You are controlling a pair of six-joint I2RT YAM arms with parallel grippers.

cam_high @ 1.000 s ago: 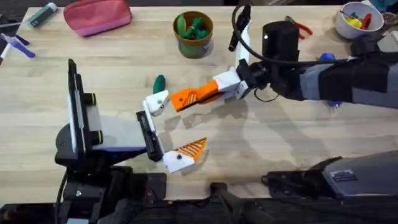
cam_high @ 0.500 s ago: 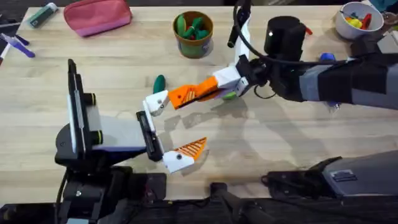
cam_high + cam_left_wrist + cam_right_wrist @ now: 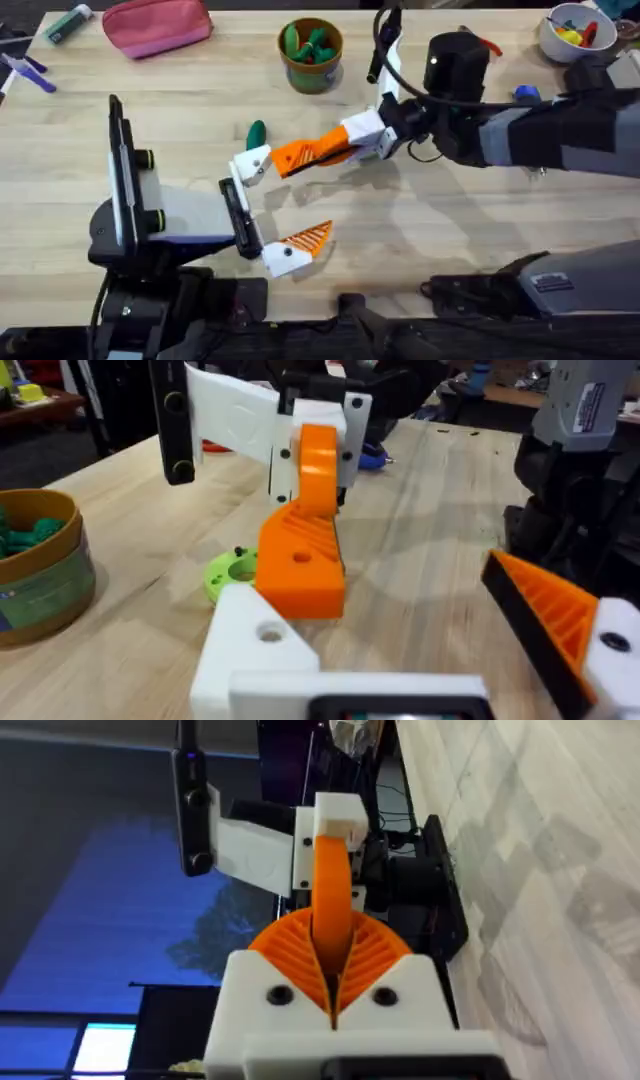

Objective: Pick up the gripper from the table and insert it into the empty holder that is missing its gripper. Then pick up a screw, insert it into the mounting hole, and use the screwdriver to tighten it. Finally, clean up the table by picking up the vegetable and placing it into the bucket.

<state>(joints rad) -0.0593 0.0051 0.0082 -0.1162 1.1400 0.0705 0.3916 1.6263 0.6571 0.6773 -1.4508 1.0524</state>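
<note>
At table centre, the right gripper (image 3: 330, 150) reaches in from 3 o'clock, its two orange pads pinched together on the gripper (image 3: 300, 156), the small orange wedge with the ribbed face. From the right wrist camera the pads (image 3: 375, 955) fan out either side of the wedge (image 3: 333, 910), which stands edge-on between them.

- The wedge's far end meets the holder (image 3: 252, 163), the white finger mount of the left gripper (image 3: 272, 205). From the left wrist the wedge (image 3: 302, 545) sits against the top of that white mount (image 3: 262, 645); whether it is fully seated I cannot tell.
- The left gripper is spread wide. Its other finger, toward 6 o'clock, carries its own orange tip (image 3: 310, 238), well apart from the holder.
- The vegetable (image 3: 256, 132), small and dark green, lies on the wood just beside the holder at 12 o'clock.
- The bucket (image 3: 311, 55), a tan cup with green pieces inside, stands at 12 o'clock from the wedge, near the far edge.
- A bright green ring (image 3: 232, 572) lies on the table behind the wedge, seen from the left wrist.
- A pink pouch (image 3: 157, 25) sits toward 11 o'clock, a white bowl (image 3: 575, 35) of yellow and red bits at 2 o'clock.
- The table (image 3: 450, 230) is pale wood.
</note>
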